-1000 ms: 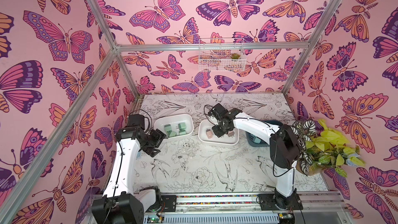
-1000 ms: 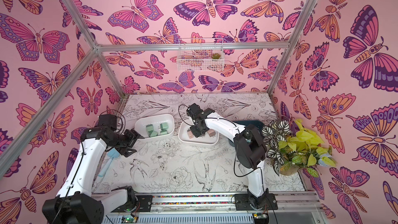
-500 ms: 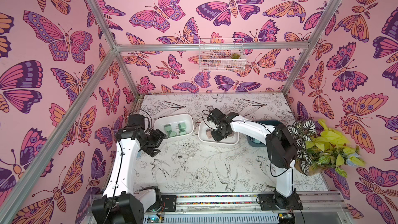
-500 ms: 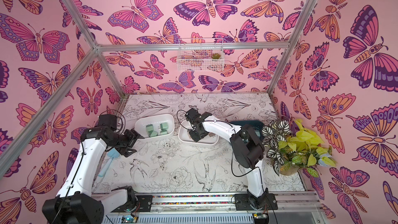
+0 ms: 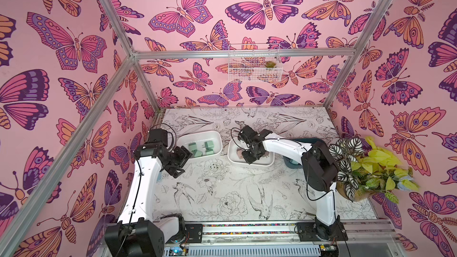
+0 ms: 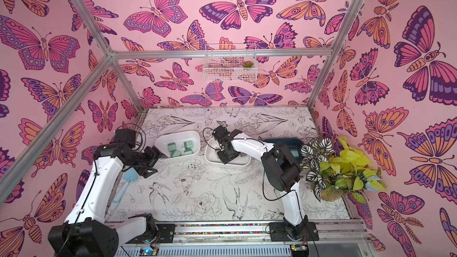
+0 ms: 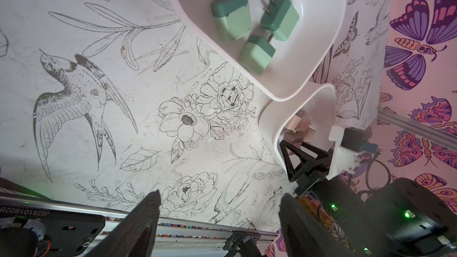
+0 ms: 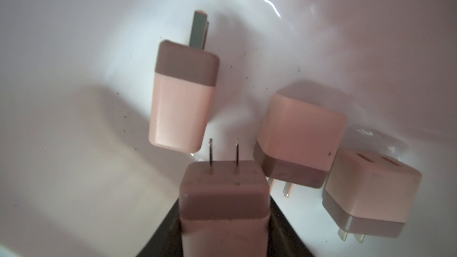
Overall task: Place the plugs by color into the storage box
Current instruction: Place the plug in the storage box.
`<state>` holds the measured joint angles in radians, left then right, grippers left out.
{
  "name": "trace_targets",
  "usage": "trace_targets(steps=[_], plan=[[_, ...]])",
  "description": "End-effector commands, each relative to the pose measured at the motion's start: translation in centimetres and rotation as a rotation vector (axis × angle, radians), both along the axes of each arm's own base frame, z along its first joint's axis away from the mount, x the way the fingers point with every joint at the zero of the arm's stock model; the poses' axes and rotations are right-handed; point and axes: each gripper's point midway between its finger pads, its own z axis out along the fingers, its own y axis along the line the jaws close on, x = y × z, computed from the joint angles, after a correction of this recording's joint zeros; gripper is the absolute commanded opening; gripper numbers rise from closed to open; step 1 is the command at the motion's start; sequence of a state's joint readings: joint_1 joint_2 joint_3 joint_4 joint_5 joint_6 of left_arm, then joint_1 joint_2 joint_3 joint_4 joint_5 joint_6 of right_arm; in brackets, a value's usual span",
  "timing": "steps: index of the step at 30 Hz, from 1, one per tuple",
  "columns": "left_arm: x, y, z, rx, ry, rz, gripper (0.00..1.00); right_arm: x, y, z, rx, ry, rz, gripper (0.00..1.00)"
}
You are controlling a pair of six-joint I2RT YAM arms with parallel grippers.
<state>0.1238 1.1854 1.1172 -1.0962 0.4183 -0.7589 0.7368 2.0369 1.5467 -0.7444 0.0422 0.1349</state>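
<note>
right wrist view: right gripper [image 8: 223, 221] pinches a pink plug [image 8: 222, 194] above the tray [image 8: 74, 45] of pink ones, matching color; left gripper [image 7: 218, 201] spread, empty.

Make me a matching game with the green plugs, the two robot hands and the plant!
1. green plugs
2. right gripper
3. left gripper
4. potted plant

A. open, holding nothing
B. lying in a white tray
C. yellow and striped leaves
D. shut on a pink plug

Pairs: 1-B, 2-D, 3-A, 4-C
</note>
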Motion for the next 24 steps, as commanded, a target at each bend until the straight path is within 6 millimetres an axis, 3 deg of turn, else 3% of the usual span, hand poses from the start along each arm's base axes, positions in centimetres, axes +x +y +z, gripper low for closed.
trace_targets(steps=[1, 13, 24], plan=[[0.6, 0.0, 0.6, 0.048, -0.032, -0.06, 0.78, -0.5, 0.0, -0.9, -0.005, 0.026, -0.016, 0.47], [1.7, -0.9, 1.4, 0.118, -0.058, -0.148, 0.78, -0.4, 0.4, -1.1, 0.002, 0.04, -0.018, 0.51], [2.3, -0.8, 2.1, 0.141, -0.077, -0.165, 0.79, 0.3, 0.5, 0.9, 0.016, -0.009, -0.019, 0.57]])
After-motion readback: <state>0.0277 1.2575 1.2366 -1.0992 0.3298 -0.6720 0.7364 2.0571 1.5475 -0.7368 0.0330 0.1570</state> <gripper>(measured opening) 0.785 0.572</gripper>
